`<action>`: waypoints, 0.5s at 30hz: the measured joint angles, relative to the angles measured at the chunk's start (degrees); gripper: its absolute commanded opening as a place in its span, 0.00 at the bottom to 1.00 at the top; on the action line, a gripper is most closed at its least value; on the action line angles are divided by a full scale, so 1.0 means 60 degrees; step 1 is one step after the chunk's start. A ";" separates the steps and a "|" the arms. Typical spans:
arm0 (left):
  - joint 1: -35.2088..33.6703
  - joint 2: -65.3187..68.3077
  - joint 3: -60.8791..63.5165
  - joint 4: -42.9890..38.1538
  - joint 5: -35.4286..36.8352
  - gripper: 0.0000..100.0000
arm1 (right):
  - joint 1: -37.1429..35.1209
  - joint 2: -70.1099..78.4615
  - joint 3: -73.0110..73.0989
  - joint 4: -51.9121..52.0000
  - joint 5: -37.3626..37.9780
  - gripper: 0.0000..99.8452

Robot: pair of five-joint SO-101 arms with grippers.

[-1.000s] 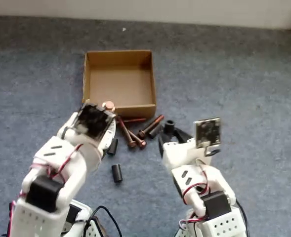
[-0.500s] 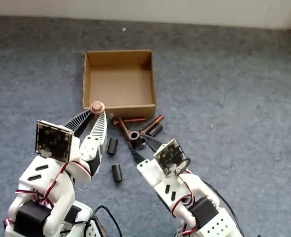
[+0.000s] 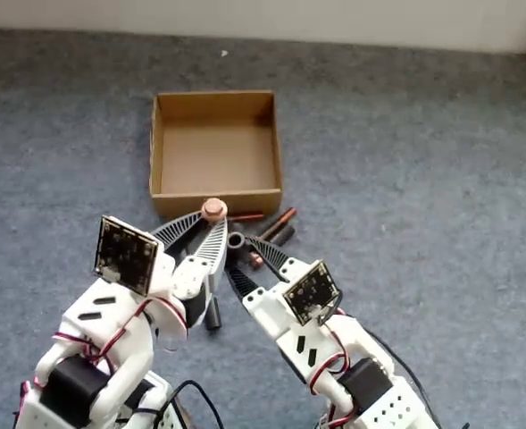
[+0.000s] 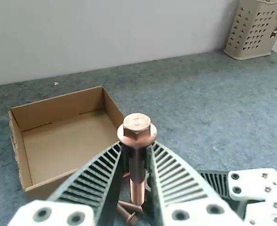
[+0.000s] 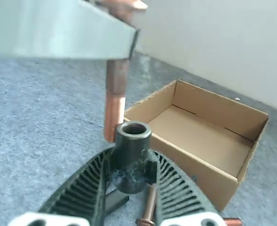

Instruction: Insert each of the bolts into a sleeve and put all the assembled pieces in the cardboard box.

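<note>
My left gripper (image 3: 207, 225) is shut on a copper bolt (image 4: 136, 160) that stands upright, hex head (image 3: 212, 209) on top. My right gripper (image 3: 246, 257) is shut on a black sleeve (image 5: 131, 155), held upright with its open bore facing up. In the right wrist view the bolt (image 5: 115, 99) hangs beside and just behind the sleeve's rim, its tip level with the rim and not inside the bore. The cardboard box (image 3: 155, 143) lies empty just beyond both grippers. More copper bolts (image 3: 279, 222) and black sleeves (image 3: 212, 315) lie on the carpet in front of the box.
Grey carpet covers the whole surface, with open room to the left and right of the box. A beige perforated basket (image 4: 258, 26) stands by the wall far off in the left wrist view.
The left gripper has carried the bolt to the right, from the box's front left corner toward the sleeve. The right gripper has swung left with the sleeve and now holds it next to the bolt.
</note>
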 measured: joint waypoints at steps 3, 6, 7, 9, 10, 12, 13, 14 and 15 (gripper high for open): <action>0.0044 0.0000 0.0264 -0.0440 0.0000 0.01 | 0.0000 0.0000 0.0000 0.0000 0.0000 0.00; 0.0044 0.0015 0.0264 -0.0601 0.0000 0.01 | 0.0000 -0.0015 0.0000 0.0000 0.0000 0.00; 0.0044 0.0015 0.0264 -0.0601 0.0000 0.01 | 0.0000 -0.0015 0.0000 0.0000 0.0000 0.00; 0.0044 0.0015 0.0264 -0.0601 0.0000 0.01 | 0.0000 -0.0015 0.0000 0.0000 0.0000 0.00; 0.0044 0.0015 0.0264 -0.0601 0.0000 0.01 | 0.0000 -0.0015 0.0000 0.0000 0.0000 0.00; 0.0044 0.0015 0.0264 -0.0601 0.0000 0.01 | 0.0000 -0.0015 0.0000 0.0000 0.0000 0.00; 0.0044 0.0015 0.0264 -0.0601 0.0000 0.01 | 0.0000 -0.0015 0.0000 0.0000 0.0000 0.00; 0.0044 0.0015 0.0234 -0.0601 0.0000 0.01 | 0.0000 -0.0015 0.0000 0.0000 0.0000 0.00; 0.0044 0.0015 0.0176 -0.0601 0.0000 0.01 | 0.0000 -0.0015 0.0000 0.0000 0.0000 0.00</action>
